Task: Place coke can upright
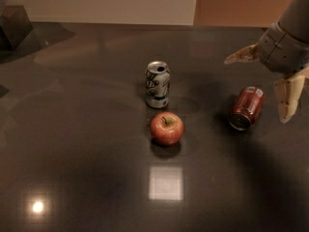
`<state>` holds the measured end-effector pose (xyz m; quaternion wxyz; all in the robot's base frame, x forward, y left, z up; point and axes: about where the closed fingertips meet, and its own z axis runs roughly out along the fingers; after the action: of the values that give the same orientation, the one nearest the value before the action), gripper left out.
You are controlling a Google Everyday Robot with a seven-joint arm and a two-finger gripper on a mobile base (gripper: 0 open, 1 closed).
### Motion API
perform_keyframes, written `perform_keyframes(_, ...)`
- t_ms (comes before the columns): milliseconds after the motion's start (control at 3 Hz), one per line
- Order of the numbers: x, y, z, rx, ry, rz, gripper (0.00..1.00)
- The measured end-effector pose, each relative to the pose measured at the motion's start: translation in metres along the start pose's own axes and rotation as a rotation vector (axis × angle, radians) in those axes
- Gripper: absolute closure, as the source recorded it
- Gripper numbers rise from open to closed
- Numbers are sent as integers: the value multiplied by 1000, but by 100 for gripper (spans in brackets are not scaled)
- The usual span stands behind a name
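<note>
Well left of the claw [257, 87], a white-and-green can [158, 84] and an apple [166, 128] sit on the dark worktop [72, 129]. The coke can [246, 108] lies on its side just beneath the claw, whose fingers are spread wide. This looks like the approach step. The next move calls for lowering the claw and closing across the can's body.

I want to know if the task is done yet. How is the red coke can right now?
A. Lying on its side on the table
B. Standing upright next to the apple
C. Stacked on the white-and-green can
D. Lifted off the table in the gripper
A: the coke can lies on its side on the table, right of the apple, and the gripper is open above it, not clamped on it.
</note>
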<state>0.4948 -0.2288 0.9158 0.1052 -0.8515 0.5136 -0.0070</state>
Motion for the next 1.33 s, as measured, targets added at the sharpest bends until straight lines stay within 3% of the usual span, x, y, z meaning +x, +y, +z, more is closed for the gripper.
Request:
perform_keyframes(667,15,14,38,-89,41,-227,0)
perform_keyframes(1333,20,26,65,-125,38,-345,0)
